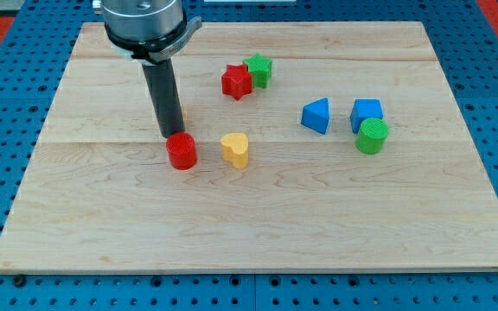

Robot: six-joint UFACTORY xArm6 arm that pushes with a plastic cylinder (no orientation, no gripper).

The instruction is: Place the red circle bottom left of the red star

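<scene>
The red circle [181, 151] lies on the wooden board [258, 216], left of centre. The red star [237, 82] lies up and to the right of it, touching the green star [258, 69]. My tip [169, 136] is at the red circle's upper left edge, touching or nearly touching it. The dark rod rises from there to the arm's head at the view's top left.
A yellow heart [235, 149] lies just right of the red circle. A blue triangle [316, 116], a blue cube [366, 113] and a green cylinder [372, 136] sit at the right. An orange block is mostly hidden behind the rod.
</scene>
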